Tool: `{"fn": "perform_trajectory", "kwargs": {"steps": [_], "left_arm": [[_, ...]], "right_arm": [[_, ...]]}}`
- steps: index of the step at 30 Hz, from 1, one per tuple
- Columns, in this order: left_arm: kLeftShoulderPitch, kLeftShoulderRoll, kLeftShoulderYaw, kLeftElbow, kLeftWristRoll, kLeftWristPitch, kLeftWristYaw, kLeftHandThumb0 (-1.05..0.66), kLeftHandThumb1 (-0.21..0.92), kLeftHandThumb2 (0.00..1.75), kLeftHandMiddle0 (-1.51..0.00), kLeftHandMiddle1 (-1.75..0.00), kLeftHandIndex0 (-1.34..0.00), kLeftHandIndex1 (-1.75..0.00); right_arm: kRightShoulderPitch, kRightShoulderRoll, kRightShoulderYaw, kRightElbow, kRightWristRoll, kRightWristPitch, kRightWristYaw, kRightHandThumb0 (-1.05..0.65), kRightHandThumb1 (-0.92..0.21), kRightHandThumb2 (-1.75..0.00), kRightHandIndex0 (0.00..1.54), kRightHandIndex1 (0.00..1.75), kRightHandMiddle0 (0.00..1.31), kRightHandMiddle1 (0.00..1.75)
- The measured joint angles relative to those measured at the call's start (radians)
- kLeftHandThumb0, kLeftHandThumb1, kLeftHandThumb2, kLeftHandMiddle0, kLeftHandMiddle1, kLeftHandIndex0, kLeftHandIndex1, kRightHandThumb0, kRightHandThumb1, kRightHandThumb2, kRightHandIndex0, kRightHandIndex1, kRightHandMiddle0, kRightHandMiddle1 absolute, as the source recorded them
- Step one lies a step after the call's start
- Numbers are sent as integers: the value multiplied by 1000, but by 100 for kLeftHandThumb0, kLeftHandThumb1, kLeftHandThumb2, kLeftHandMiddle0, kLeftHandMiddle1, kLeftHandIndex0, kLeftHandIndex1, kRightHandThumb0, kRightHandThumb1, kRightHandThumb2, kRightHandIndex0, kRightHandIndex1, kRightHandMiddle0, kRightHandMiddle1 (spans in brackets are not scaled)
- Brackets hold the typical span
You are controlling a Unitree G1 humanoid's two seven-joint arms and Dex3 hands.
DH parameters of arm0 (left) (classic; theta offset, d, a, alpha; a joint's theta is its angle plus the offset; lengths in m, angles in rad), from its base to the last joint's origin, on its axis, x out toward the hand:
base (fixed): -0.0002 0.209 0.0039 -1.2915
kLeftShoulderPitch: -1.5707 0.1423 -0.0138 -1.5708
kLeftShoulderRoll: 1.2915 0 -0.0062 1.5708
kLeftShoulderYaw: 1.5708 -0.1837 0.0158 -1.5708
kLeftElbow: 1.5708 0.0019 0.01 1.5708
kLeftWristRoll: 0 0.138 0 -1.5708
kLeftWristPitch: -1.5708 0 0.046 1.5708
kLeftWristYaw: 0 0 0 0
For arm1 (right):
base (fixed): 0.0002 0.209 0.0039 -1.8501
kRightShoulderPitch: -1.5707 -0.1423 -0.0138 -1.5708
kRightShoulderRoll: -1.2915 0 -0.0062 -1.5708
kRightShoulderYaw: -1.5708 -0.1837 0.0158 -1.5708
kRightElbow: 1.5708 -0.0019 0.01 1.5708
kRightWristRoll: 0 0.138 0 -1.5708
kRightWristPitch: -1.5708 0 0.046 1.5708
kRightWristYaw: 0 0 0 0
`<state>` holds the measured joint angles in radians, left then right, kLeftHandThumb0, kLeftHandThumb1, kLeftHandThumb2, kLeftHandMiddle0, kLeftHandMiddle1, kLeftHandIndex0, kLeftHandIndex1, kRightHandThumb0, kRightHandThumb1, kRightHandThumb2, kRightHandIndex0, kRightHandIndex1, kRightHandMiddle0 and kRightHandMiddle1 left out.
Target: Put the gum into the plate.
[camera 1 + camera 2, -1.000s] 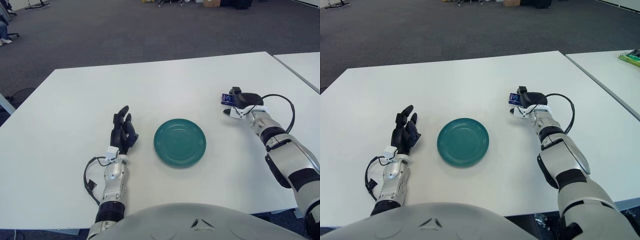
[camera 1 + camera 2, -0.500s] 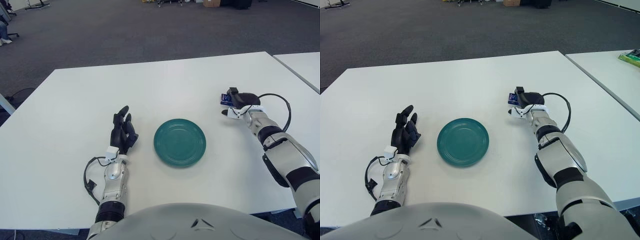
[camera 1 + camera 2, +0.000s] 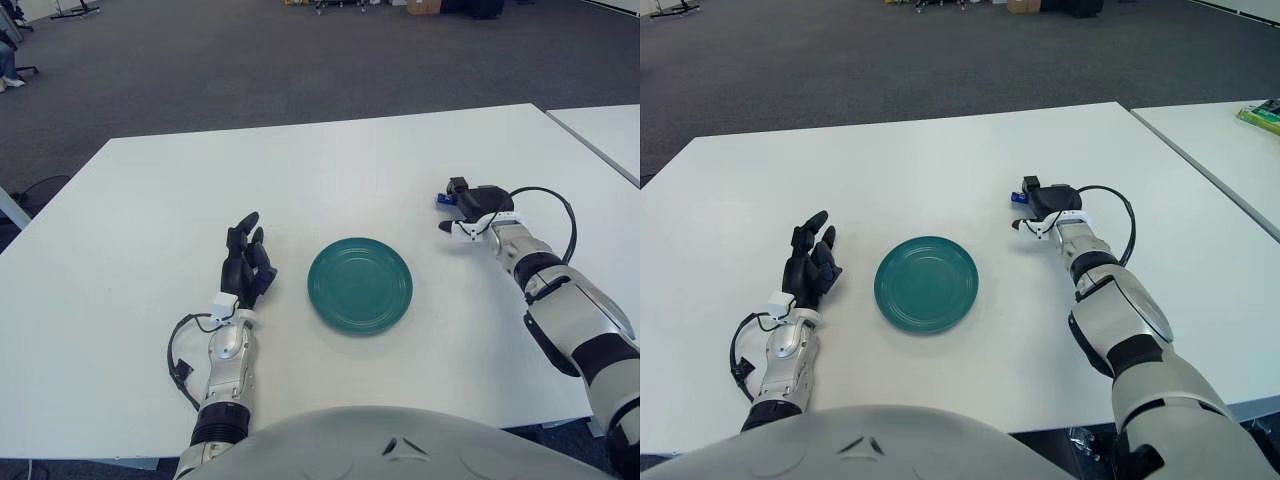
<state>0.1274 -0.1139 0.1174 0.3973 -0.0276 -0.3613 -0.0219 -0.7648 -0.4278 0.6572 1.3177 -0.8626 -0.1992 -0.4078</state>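
Blue gum (image 3: 442, 199) at fingers of right robot hand (image 3: 470, 207), right of green plate (image 3: 360, 284); left robot hand (image 3: 246, 264) spread.

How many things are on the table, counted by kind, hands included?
Plates: 1, the green plate, holding nothing.
Gum packs: 1, the blue gum, at the right hand's fingers.
Robot hands: 2, with the left hand open, left of the plate.
Total: 4.

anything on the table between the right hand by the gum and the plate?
Nothing: in the left eye view only bare white table lies between the right hand, open at the blue gum, and the green plate.
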Motion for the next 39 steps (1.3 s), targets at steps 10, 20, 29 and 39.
{"fn": "perform_trajectory", "kwargs": {"steps": [10, 20, 29, 39], "left_arm": [[0, -3, 0, 0, 1, 0, 1, -75, 92, 87, -42, -3, -2, -90], [0, -2, 0, 2, 2, 0, 0, -73, 92, 87, -43, -3, -2, -90], [0, -2, 0, 2, 2, 0, 0, -74, 92, 87, -43, -3, -4, -91], [0, -2, 0, 3, 2, 0, 0, -75, 92, 89, -45, -3, -5, -91]], "right_arm": [[28, -13, 36, -3, -18, -19, -33, -38, -79, -69, 64, 174, 28, 174], [41, -29, 37, -8, -11, -54, -32, -37, -83, -64, 69, 175, 26, 175], [49, -34, 37, -17, -4, -63, -30, -38, -79, -70, 74, 175, 28, 175], [72, -45, 33, -31, 16, -79, -71, -40, -67, -86, 87, 175, 35, 175]]}}
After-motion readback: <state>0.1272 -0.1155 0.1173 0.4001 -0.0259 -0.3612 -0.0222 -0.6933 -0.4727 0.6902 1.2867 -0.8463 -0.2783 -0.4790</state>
